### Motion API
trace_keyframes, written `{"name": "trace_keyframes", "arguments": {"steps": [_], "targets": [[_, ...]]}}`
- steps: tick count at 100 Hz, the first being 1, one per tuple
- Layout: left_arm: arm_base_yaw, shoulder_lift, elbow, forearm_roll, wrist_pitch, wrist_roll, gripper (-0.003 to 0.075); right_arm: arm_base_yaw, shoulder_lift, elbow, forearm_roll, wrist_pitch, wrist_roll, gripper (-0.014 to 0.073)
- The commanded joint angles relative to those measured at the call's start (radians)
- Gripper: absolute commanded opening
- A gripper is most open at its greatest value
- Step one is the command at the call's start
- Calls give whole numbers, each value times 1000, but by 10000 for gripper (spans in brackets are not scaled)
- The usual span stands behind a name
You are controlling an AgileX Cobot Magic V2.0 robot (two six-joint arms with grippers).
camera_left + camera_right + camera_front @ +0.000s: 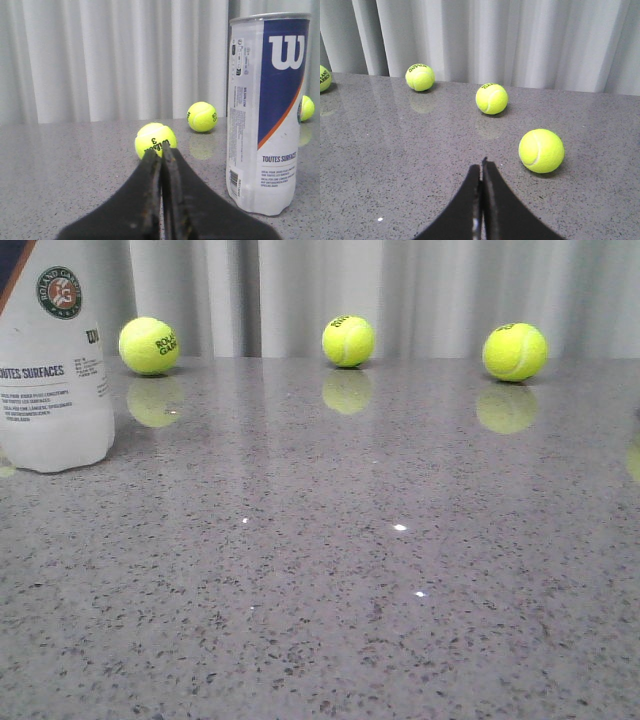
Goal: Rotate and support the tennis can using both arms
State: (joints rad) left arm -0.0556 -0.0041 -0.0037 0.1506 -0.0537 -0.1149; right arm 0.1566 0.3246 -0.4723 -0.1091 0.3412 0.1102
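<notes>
The tennis can [52, 360] stands upright at the far left of the grey table, its top cut off by the front view's edge; neither gripper appears in that view. In the left wrist view the tennis can [265, 110] shows its full height with navy panel, white "W" and orange stripe. My left gripper [161, 152] is shut and empty, well above the table, apart from the can, with a tennis ball [155, 140] just beyond its tips. My right gripper [482, 166] is also shut and empty, over bare table near another ball [541, 150].
Three tennis balls sit along the back of the table: left [149, 346], middle [348, 341] and right [514, 351]. White curtains [420, 290] hang behind the table. More balls [491, 98] [420, 77] lie ahead of the right gripper.
</notes>
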Motion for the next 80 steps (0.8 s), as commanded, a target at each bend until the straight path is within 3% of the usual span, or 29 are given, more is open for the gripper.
{"name": "trace_keyframes", "arguments": {"steps": [1,58,80], "targets": [[-2,-36,47,-2,-87,-11,-21,-6,5,-25,-13,-83,-1,-70],[-2,-36,47,-2,-87,-11,-21,-6,5,-25,-13,-87,-3,-70],[-2,-36,47,-2,-87,-11,-21,-20,-36,86,35,-273,-3,-70]]}}
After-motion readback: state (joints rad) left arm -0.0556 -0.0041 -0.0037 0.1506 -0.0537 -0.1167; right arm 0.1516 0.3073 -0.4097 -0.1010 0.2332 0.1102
